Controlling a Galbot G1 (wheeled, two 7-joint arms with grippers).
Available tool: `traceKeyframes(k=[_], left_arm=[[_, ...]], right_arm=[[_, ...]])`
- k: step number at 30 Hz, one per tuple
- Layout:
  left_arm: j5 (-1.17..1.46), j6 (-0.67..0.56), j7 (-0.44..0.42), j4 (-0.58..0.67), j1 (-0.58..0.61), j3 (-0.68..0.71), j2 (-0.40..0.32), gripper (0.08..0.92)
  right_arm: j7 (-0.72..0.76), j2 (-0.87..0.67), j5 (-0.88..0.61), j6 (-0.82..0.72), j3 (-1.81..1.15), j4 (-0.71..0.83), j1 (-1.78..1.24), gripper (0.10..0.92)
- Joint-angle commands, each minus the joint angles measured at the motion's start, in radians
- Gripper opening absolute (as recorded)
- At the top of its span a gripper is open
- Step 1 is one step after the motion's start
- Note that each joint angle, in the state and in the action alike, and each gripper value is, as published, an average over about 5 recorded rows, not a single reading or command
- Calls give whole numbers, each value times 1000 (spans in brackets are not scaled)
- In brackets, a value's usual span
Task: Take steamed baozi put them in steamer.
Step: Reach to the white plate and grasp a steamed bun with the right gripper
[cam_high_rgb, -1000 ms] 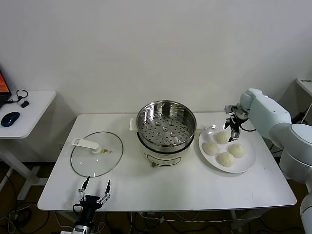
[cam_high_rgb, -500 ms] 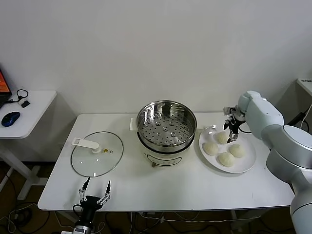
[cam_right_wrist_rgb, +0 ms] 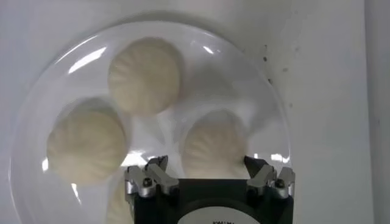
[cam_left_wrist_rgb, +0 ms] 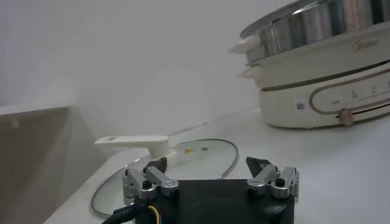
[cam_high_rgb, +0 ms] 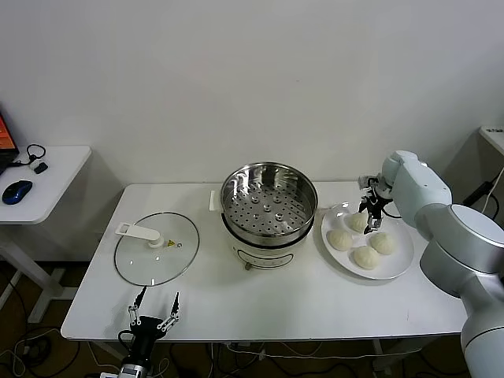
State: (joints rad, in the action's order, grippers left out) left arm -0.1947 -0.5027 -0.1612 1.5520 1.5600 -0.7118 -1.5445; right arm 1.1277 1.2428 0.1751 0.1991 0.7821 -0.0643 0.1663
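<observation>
I've got the right pincer (cam_high_rgb: 372, 211) spread wide and empty above the rear baozi (cam_right_wrist_rgb: 214, 146) on the plate (cam_high_rgb: 402, 264); next I'd lower, close on it, then carry it to the steamer (cam_high_rgb: 268, 203).

The scene is being lit evenly and brightly from above, and only faint, soft shadows are being cast under the steamer (cam_high_rgb: 268, 206) and the plate (cam_high_rgb: 399, 264) on the white table (cam_high_rgb: 260, 303). Small highlights are being thrown off the steamer's polished steel and off the glass lid (cam_high_rgb: 155, 249). In the right wrist view, streaks of glare are being reflected along the plate's rim (cam_right_wrist_rgb: 85, 59), and the baozi (cam_right_wrist_rgb: 144, 74) are being rendered slightly soft. In the left wrist view, the wall is being washed out to a pale haze
</observation>
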Motion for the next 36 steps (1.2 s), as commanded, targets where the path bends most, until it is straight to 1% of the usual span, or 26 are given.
traceKeyframes(k=[1,21,27,34,36], left_arm=[[-5,0,2,-3,-3,3,0,823],[-6,-4,4,-23,-18,6,3,823],[-5,-5,4,-26,-21,5,4,823],[-5,-6,5,-28,-24,6,3,823],[-5,-6,5,-27,-23,5,3,823]], right_arm=[[-13,8,19,7,-29,13,2,823],[-19,6,56,22,-36,28,-4,820],[-33,6,57,31,-40,30,-9,770],[-42,5,58,36,-46,28,-6,657],[-41,5,57,37,-48,27,-4,640]])
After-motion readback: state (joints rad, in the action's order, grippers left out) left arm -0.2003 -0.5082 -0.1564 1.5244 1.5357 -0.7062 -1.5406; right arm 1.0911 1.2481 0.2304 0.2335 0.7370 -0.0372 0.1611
